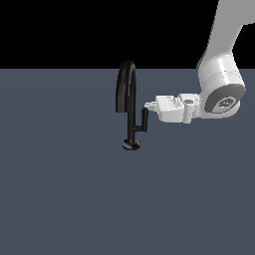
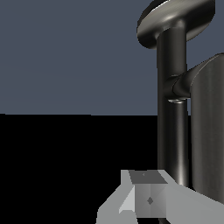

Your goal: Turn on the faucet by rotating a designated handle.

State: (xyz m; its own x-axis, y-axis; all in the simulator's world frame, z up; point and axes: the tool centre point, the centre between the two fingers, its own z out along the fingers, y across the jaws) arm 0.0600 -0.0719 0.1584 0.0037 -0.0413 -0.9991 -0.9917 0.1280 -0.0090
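The glossy black faucet (image 1: 127, 94) stands on the grey floor, with an arched spout, a thin stem and a round disc base (image 1: 131, 145). Its short L-shaped handle (image 1: 143, 122) branches off the stem toward the exterior view's right, tip upright. My gripper (image 1: 148, 105) reaches in level from the right, its fingertips at the top of the handle's tip. The fingers look shut and hold nothing. In the wrist view the stem (image 2: 173, 131), the base (image 2: 175, 19) and the handle (image 2: 209, 131) loom close, just beyond the shut fingers (image 2: 146, 199).
The white arm (image 1: 219, 74) comes down from the upper part of the exterior view's right. The flat grey floor (image 1: 60, 189) spreads around the faucet, with black background behind.
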